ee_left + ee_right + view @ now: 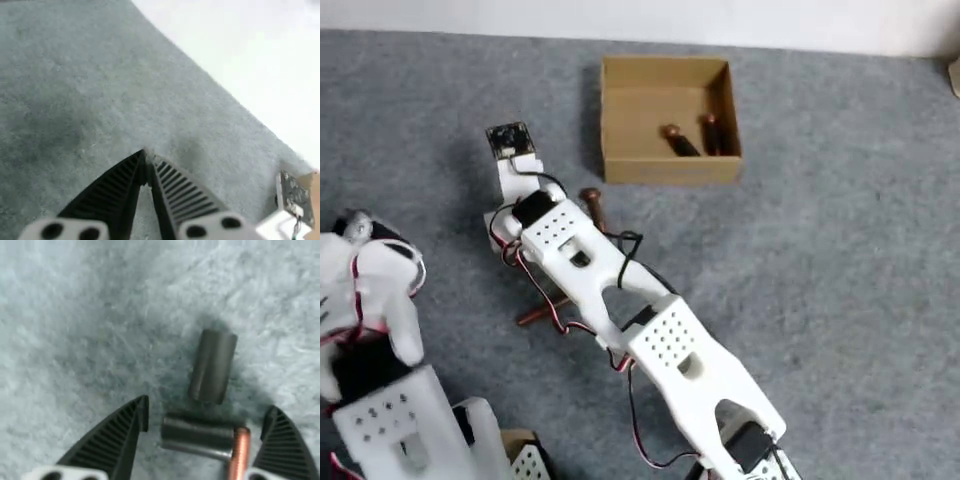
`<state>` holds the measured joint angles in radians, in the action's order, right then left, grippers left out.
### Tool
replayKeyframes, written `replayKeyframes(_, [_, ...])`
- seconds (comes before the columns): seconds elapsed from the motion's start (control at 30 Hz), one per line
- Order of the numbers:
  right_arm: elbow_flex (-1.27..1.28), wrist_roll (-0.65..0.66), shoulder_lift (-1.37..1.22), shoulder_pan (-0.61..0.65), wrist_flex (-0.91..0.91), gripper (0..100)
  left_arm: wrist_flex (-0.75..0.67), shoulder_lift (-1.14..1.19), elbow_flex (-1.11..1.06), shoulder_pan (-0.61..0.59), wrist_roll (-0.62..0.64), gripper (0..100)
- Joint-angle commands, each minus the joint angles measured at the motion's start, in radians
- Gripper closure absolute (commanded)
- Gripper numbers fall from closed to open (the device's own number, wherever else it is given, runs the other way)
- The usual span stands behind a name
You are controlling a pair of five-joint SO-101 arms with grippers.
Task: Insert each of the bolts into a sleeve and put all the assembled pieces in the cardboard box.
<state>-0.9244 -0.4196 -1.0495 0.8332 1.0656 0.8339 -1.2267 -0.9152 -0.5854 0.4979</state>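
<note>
right gripper (208, 409) hangs low over the grey carpet (75, 315) with its jaws spread wide and nothing held. between them a dark sleeve (197, 434) lies on its side, and a copper bolt (240, 452) sits at one end of it, crosswise rather than in line; whether the two touch i cannot tell. a second sleeve (212, 365) lies just beyond, apart from the first. the step in hand looks like picking up one part for the next assembly. to do it well, i would settle on one thing first: with both sleeve and bolt inside the jaws' span, closing as they stand risks pinching the two together or rolling the sleeve away. better to shift until only the chosen piece is centred, then grip across its round side, not its ends, leaving the bore free. left gripper (149, 162) is closed on nothing above bare carpet. the cardboard box (665, 170) holds two assembled pieces (680, 142), so loose parts remain to be joined.
</note>
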Motion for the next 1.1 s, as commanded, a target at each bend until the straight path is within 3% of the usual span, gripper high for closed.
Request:
replayKeyframes(0.0, [-0.028,-0.040,-0.025,-0.008,-0.070,68.0,0.000,-0.105,-0.015,0.042,0.000,98])
replayKeyframes(0.27, [-0.280,-0.040,-0.030,-0.047,0.047,68.0,-0.021,-0.114,-0.042,0.056,-0.002,98])
replayKeyframes(0.53, [-0.329,-0.037,-0.122,-0.030,0.048,68.0,-0.021,-0.120,-0.042,0.056,-0.002,98])
replayKeyframes(0.7, [-0.340,0.071,-0.143,-0.013,0.044,68.3,-0.020,-0.120,-0.042,0.056,-0.002,98])
replayKeyframes(0.77, [-0.340,0.091,-0.150,-0.007,0.044,72.0,-0.020,-0.120,-0.042,0.056,-0.002,98])
replayKeyframes(0.9, [-0.340,0.095,-0.150,-0.002,0.048,89.6,-0.018,-0.122,-0.042,0.053,-0.002,98])
replayKeyframes(1.07, [-0.340,0.089,-0.148,0.002,0.079,86.7,-0.017,-0.122,-0.042,0.051,-0.002,98])
